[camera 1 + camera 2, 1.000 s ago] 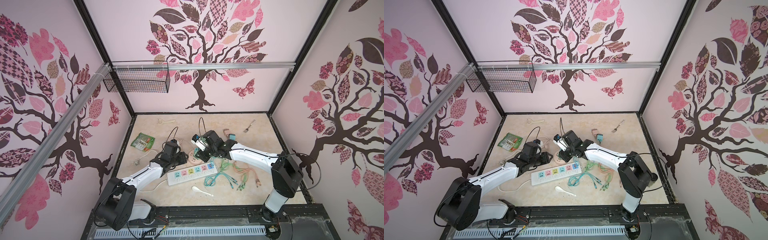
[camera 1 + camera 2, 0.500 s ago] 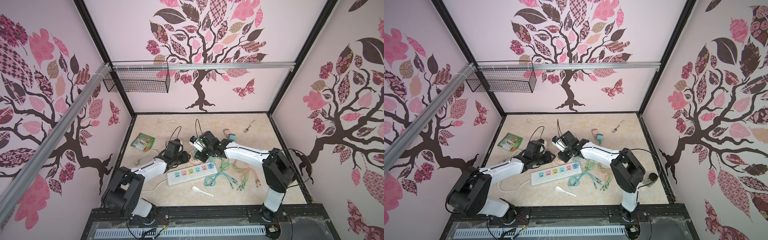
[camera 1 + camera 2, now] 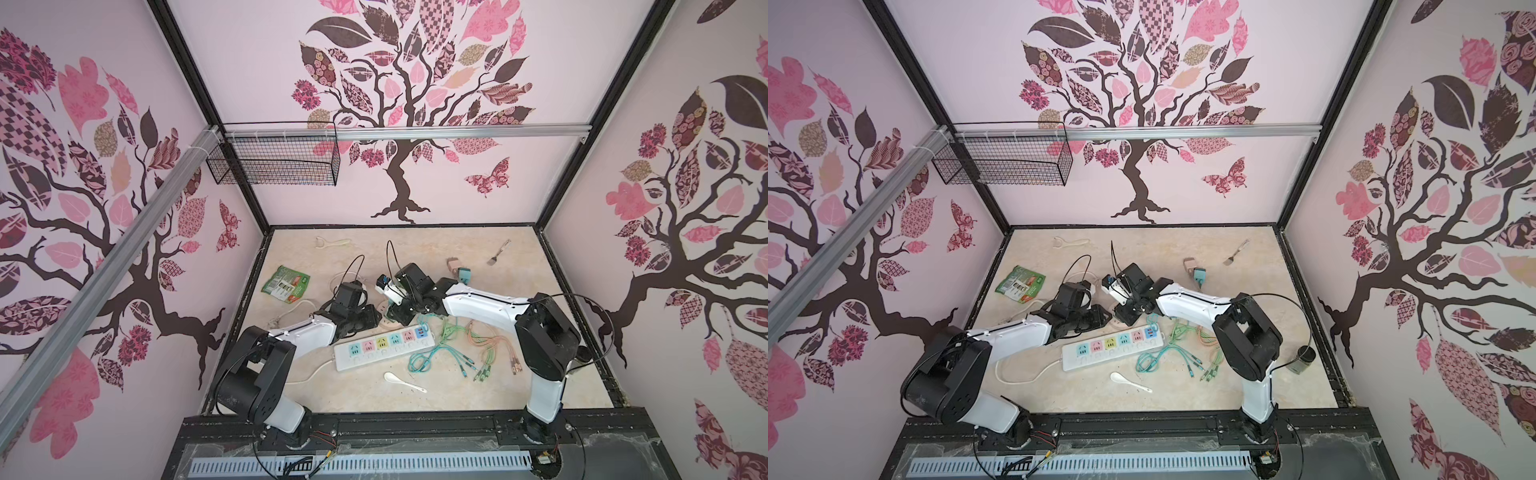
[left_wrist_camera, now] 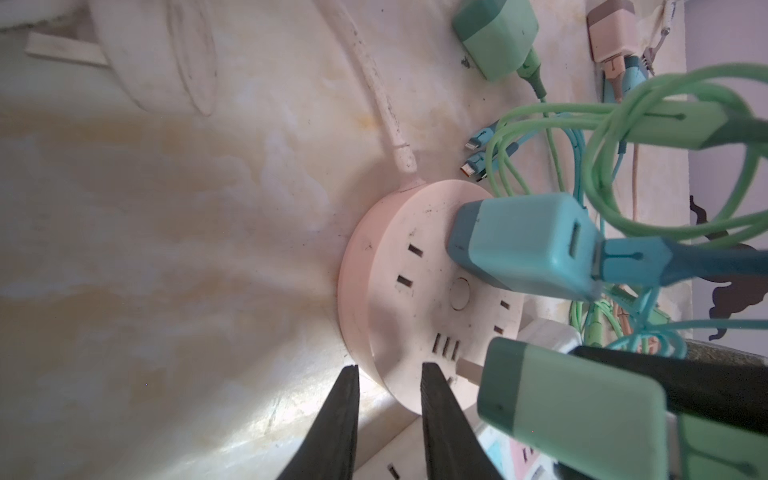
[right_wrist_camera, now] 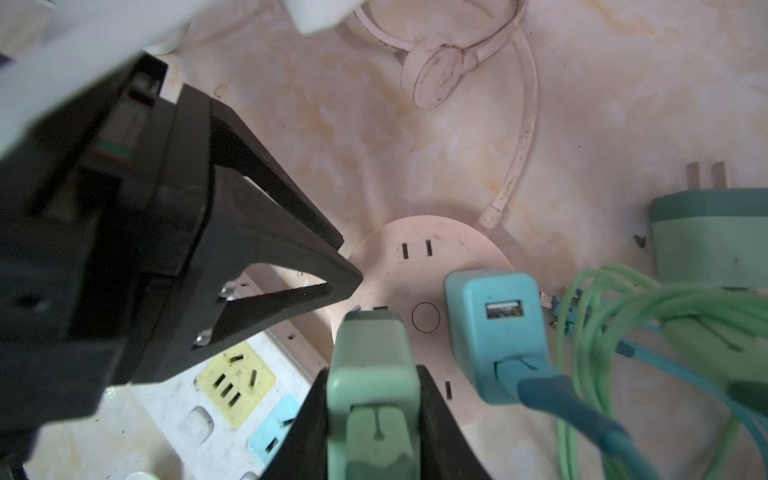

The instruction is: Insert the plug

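Right now my right gripper [image 5: 374, 388] is clamped on the green plug [image 5: 372, 353], one finger on each flank. The plug's nose meets the face of the round pink socket hub [image 5: 415, 266], directly ahead of those fingertips. A bare prong [image 4: 469, 368] shows between the plug body and the hub, so I don't count it as seated. Just beside the held plug, a blue charger [image 5: 494, 328] stands plugged into the same hub, its cable trailing back past my hand. My left gripper [image 4: 390, 368] hovers at the hub's rim, near the held plug, its fingers [image 4: 345, 415] narrowly parted with nothing between them. Under that hand lies the white power strip [image 5: 216, 399], just beside the hub.
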Controlling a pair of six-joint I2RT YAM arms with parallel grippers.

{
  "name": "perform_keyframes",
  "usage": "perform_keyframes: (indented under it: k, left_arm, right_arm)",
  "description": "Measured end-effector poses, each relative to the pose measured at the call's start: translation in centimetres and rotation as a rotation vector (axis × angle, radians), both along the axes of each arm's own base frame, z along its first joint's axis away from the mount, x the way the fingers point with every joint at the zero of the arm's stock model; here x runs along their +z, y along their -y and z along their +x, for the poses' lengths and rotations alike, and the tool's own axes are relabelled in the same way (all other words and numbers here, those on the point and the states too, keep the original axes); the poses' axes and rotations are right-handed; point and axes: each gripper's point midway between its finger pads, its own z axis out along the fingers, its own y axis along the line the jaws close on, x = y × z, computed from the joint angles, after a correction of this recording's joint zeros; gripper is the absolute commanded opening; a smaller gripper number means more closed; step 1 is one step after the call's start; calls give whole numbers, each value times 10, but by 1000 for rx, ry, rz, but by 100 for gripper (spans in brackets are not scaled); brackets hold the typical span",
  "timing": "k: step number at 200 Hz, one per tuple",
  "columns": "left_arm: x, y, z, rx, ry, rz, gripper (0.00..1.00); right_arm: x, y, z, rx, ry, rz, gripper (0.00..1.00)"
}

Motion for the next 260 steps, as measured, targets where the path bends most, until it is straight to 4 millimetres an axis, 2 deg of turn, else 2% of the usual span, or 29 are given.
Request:
perform_keyframes:
  k: [26, 69, 112, 260]
  left_arm:
    - [-4, 0, -1, -1, -12, 0, 27]
    - [-4, 0, -1, -1, -14, -4, 27]
    - [-7, -3, 0, 6, -24, -4, 26]
    - [-5, -6, 5, 16, -23, -24, 26]
  right_arm:
    - [-2, -1, 1, 6, -4, -10, 19]
    - [7, -6, 5, 13, 11, -3, 20]
    - [-4, -5, 5, 29, 5, -37, 20]
    - [-5, -11, 9, 71, 38, -95, 21]
